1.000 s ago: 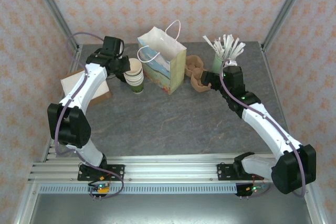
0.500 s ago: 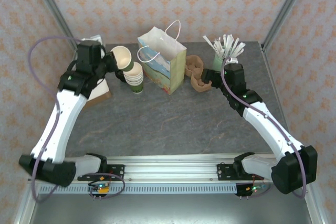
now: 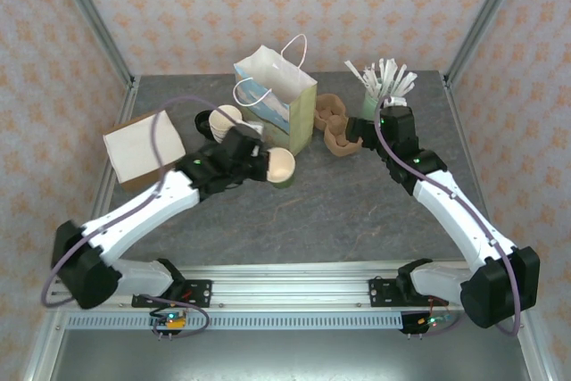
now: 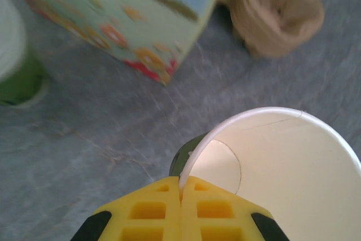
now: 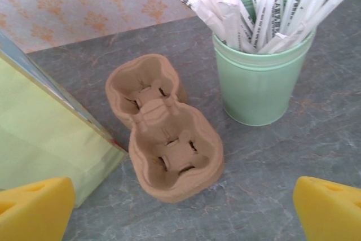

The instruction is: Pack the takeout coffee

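Note:
The takeout coffee cup (image 3: 282, 167) is a single cream paper cup with a green lower part, open-topped with no lid on it. It hangs tilted just in front of the paper bag (image 3: 278, 103). My left gripper (image 3: 266, 165) is shut on its rim. In the left wrist view the yellow fingers (image 4: 152, 213) pinch the white rim of the cup (image 4: 282, 162), whose inside is empty. My right gripper (image 5: 181, 213) stands open over the table just in front of the brown pulp cup carrier (image 5: 166, 134), touching nothing.
A stack of lidless cream cups (image 3: 227, 122) stands left of the bag, with a dark round thing (image 3: 204, 120) beside it. A mint-green cup of white wrapped sticks (image 5: 262, 77) sits right of the carrier. A cardboard box (image 3: 143, 144) lies at the far left.
My left arm has lifted one cup off the stack and swung right and nearer, to in front of the bag. The right arm has barely moved.

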You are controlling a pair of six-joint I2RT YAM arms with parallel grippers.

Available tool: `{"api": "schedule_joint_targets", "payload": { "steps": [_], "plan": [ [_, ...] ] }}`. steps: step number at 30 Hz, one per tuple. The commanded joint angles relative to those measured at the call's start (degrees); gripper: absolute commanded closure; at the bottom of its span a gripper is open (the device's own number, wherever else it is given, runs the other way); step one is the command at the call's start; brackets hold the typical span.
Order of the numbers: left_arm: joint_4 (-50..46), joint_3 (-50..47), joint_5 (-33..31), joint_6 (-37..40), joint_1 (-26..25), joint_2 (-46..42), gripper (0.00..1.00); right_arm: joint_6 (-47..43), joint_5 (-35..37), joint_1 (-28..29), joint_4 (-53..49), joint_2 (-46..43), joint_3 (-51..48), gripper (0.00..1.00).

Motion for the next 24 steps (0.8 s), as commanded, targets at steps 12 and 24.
{"api": "schedule_joint_targets", "payload": {
  "steps": [12,24],
  "plan": [
    [8.5,-7.4,-5.1,-3.7,-7.1,7.4,0.93,-1.7,3.8,0.1,-3.0,-2.6,-2.3,0.00],
    [4.2,-5.8,-9.9,-2.7,-8.0,2.6,0.49,-0.4,1.9,0.2,-3.0,-2.5,-1.8,0.00]
  ]
}}
